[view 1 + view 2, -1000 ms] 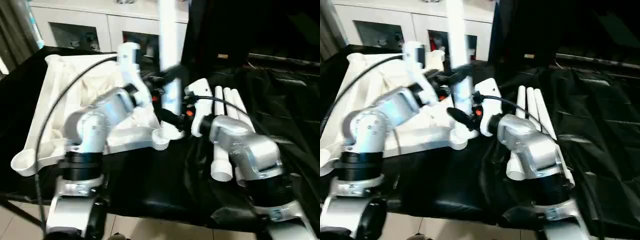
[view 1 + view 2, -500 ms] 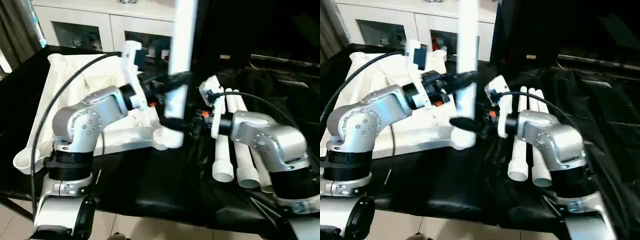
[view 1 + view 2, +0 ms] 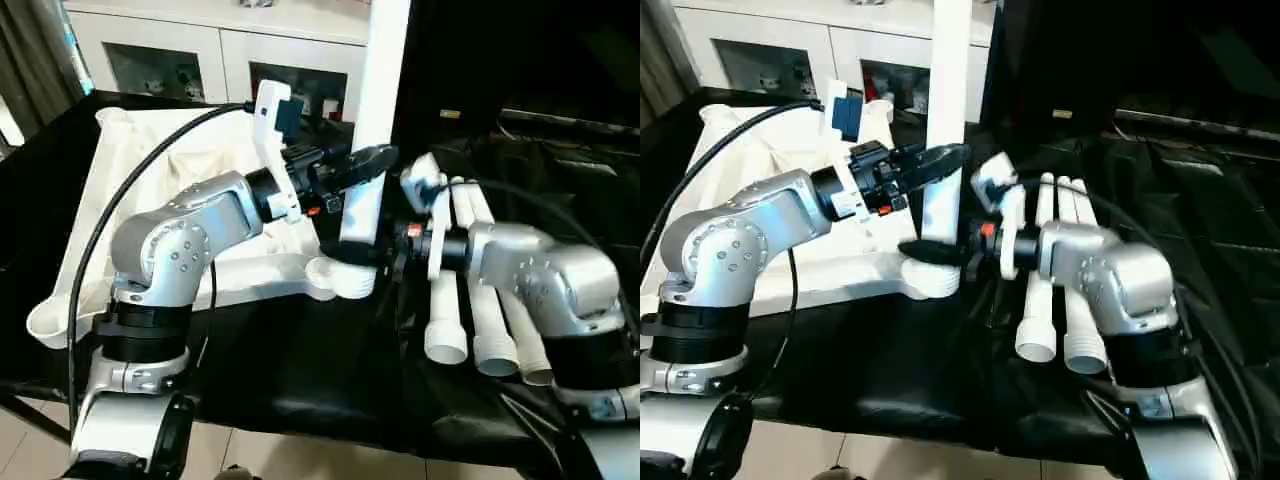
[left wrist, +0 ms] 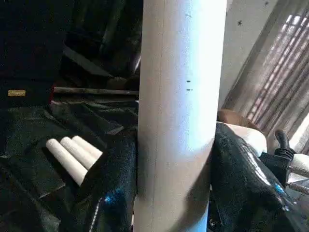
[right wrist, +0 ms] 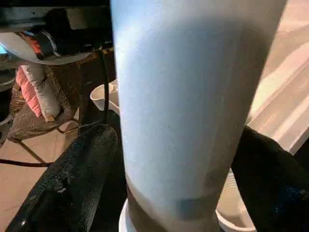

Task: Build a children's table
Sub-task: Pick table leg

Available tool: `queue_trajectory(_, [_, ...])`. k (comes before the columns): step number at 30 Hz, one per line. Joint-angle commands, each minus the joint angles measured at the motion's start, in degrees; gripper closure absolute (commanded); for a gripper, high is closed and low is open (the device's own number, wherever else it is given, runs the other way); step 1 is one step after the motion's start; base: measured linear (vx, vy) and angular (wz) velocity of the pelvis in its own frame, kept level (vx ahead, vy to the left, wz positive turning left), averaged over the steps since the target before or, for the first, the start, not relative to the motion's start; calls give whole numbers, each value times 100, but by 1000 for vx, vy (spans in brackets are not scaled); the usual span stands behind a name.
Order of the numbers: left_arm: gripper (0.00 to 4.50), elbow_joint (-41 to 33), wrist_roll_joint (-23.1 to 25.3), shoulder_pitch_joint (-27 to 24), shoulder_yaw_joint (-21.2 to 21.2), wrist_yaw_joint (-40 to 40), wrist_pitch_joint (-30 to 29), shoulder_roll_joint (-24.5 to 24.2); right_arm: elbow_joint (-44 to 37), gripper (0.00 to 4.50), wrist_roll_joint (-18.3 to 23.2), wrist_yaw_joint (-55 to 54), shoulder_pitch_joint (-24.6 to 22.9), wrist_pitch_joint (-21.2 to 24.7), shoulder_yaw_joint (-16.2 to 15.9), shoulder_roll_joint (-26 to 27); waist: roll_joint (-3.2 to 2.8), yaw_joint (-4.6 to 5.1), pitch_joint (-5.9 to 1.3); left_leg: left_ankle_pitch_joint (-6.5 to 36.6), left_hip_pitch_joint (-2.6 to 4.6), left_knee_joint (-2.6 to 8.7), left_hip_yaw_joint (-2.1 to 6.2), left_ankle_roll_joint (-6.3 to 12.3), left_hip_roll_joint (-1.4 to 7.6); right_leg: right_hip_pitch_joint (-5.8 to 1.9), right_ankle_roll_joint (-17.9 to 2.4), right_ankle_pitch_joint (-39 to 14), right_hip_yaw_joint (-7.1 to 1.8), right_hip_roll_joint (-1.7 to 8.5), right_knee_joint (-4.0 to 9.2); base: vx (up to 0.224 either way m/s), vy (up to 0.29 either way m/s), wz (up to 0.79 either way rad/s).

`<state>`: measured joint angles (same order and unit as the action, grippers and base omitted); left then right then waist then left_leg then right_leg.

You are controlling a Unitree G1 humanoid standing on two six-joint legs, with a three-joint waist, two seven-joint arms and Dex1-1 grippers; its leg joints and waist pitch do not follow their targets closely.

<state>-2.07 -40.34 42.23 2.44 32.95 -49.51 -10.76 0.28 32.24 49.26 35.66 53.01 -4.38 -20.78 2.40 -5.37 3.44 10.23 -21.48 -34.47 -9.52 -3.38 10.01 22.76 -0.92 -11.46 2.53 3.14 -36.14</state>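
The children's table top (image 3: 120,165) lies upside down on the left, its near corner socket (image 3: 345,281) pointing up. One white leg (image 3: 378,90) stands upright with its lower end by that socket. My left gripper (image 3: 364,166) is shut on the leg at mid-height; in the left wrist view the leg (image 4: 178,121) sits tight between both black fingers (image 4: 111,193). My right gripper (image 3: 360,251) straddles the leg just above the socket, open. In the right wrist view one of its fingers (image 5: 67,193) stands a little off the leg (image 5: 188,96). Three spare legs (image 3: 480,300) lie side by side on the right.
Everything rests on a black-draped table (image 3: 300,370) whose front edge runs close below my arms. A white cabinet with glass doors (image 3: 200,55) stands behind it. A black cable (image 3: 100,240) loops from my left arm across the table top.
The leg has come more upright and its foot now sits at the corner socket. My right gripper's jaws have widened around it. The head view has also shifted.
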Motion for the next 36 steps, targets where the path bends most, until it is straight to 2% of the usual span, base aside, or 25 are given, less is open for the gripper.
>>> queue_trajectory(1, [263,-135,-20,87,4,26,87,20,11,66,105,-29,53,71,127,-25,28,-23,-411,436,57,342,47,-5,244,-344,-1026,-555,-258,433,399,0,0,0])
queue_trajectory(6, [263,-119,-17,87,7,42,114,12,5,66,125,-12,54,114,136,-41,18,-22,-404,511,59,344,45,-24,247,-339,-1013,-658,-259,439,415,0,0,0])
queue_trajectory(7, [263,-99,-17,96,21,36,135,24,15,66,128,-8,55,131,137,-49,32,-20,-407,509,59,343,44,-23,247,-342,-1009,-658,-260,438,414,0,0,0])
queue_trajectory(22, [263,-104,-30,55,-22,116,145,-33,72,190,145,-97,42,160,88,-69,29,-25,-411,460,61,341,44,-22,247,-342,-1024,-591,-257,438,401,0,0,0])
queue_trajectory(27, [263,-119,-35,52,-45,141,146,-28,85,231,125,-93,40,140,58,-83,47,-25,-412,424,53,337,40,-2,241,-349,-1020,-563,-260,440,400,0,0,0])
queue_trajectory(28, [263,-126,-34,52,-52,146,150,-23,95,245,117,-88,43,129,49,-90,35,-29,-413,416,56,338,44,-1,246,-346,-1027,-556,-258,442,395,0,0,0])
queue_trajectory(36, [263,-170,-64,33,-41,150,129,-1,95,256,53,-140,12,36,22,-55,34,-32,-414,423,57,336,41,-13,244,-347,-1017,-550,-259,440,397,0,0,0])
